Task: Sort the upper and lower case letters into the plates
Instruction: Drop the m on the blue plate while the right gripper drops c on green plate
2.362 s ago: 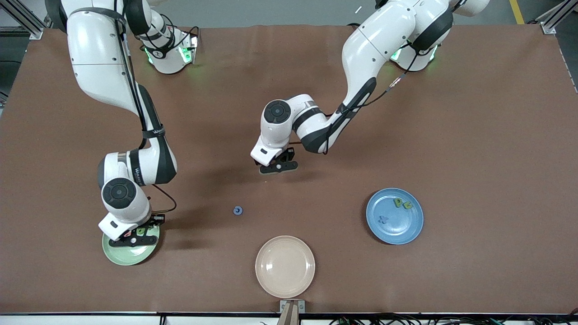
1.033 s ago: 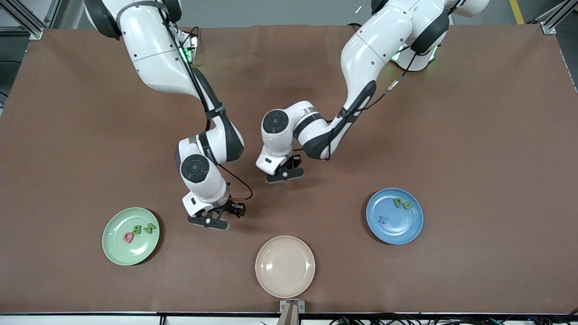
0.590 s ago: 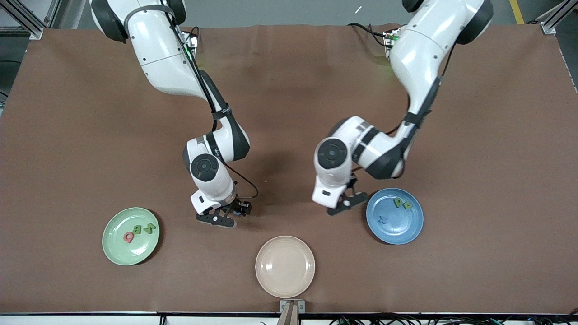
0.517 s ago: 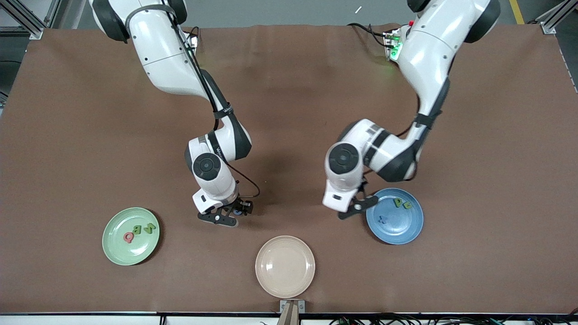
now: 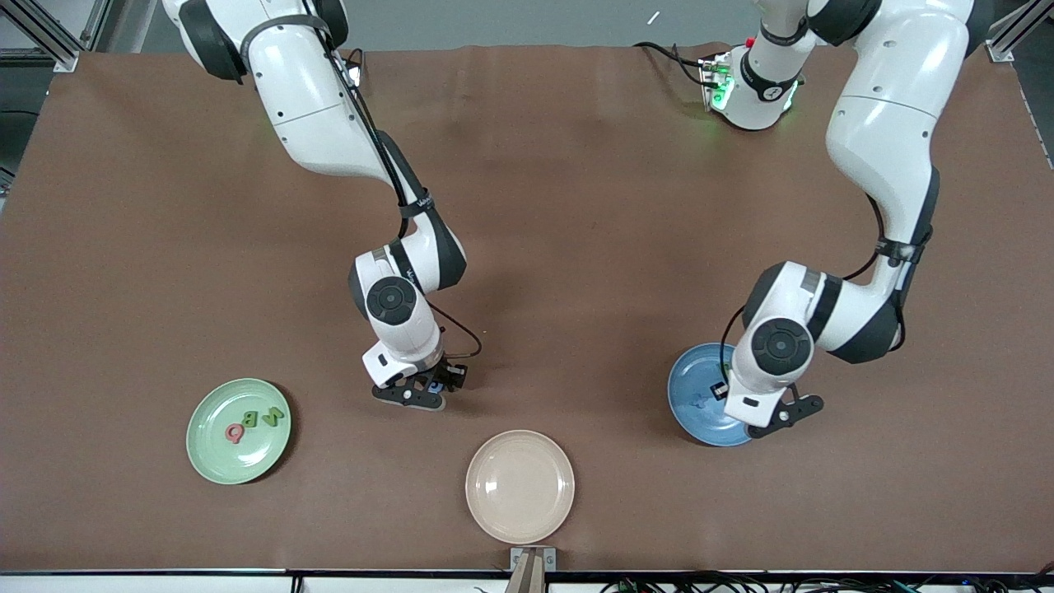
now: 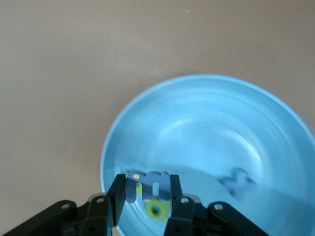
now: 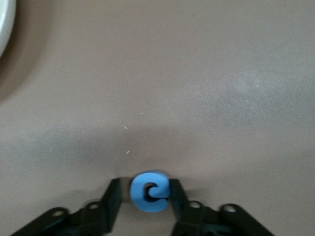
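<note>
Brown table (image 5: 576, 165), grey floor (image 5: 494, 21) prob.

Two glossy white arms (image 5: 329, 123) are showing black joint bands, round dark caps and thin black cables running along them. Black claws (image 7: 142, 209) are ending each. Green lights are glowing at one base (image 5: 745, 86).

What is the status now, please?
Right gripper closing on small round blue letter c, low over bare table. Left gripper over glossy blue plate, opening around pale blue letter. Nothing in the way.
</note>
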